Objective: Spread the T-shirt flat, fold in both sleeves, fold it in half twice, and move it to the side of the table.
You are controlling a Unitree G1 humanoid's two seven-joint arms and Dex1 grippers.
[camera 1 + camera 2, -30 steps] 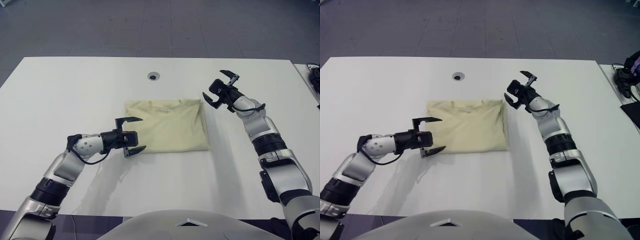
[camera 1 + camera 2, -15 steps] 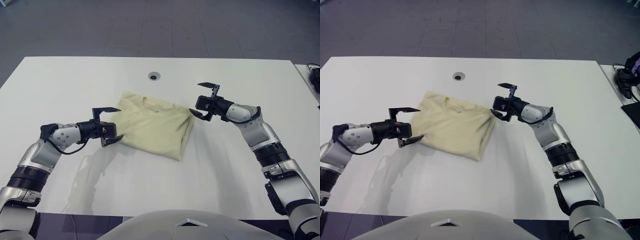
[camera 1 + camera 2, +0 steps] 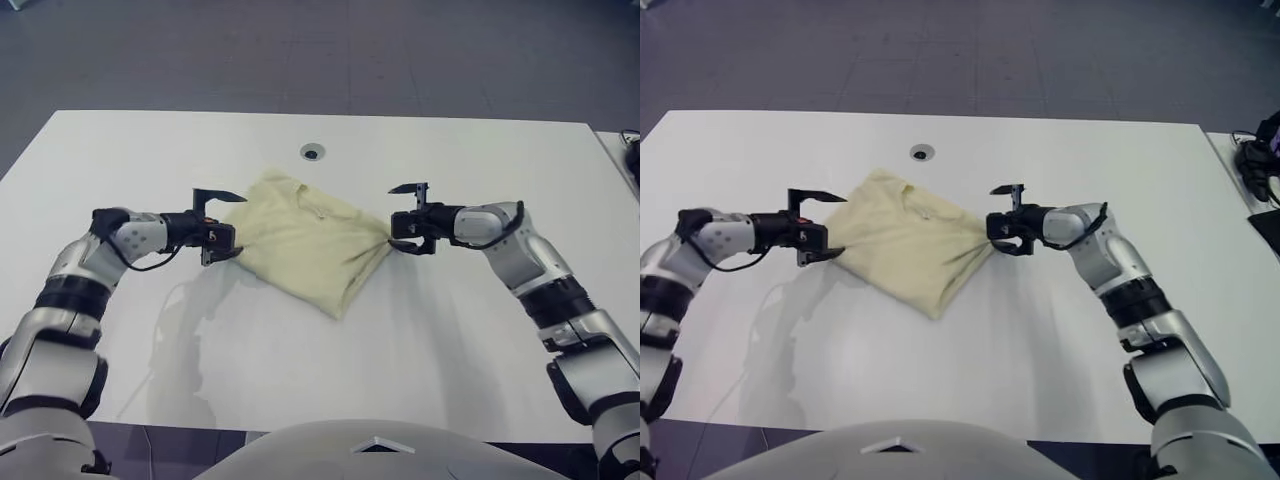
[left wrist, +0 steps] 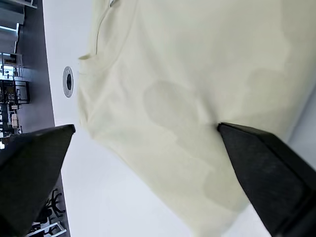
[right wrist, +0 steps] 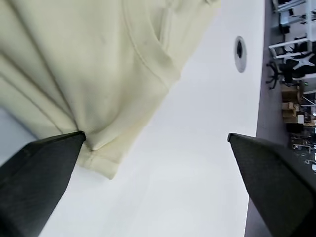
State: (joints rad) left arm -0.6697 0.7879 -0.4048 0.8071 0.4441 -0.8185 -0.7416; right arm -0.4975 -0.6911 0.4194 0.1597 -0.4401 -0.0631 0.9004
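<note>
A pale yellow, folded cotton T-shirt [image 3: 305,245] lies near the middle of the flat white table [image 3: 300,370]. It is turned like a diamond, with 1 corner pointing toward the robot and its collar on the far side. A small round cable hole [image 3: 312,152] sits in the tabletop just beyond the collar.

The left gripper [image 3: 240,224] is at the shirt's left corner. Its 2 black fingers [image 4: 34,173] are spread wide, 1 raised above the cloth and the other low at the table against the shirt's edge. In the left wrist view the cloth spans the gap between the 2 fingers and neither pinches it.

The right gripper [image 3: 391,218] is at the opposite, right corner, also with its jaws well apart. Its lower finger [image 5: 42,173] touches the hemmed corner of the shirt, and creases run from that spot back into the cloth. Its upper finger stands clear above the table.

The 2 grippers face each other across the shirt, which lies between them.
</note>
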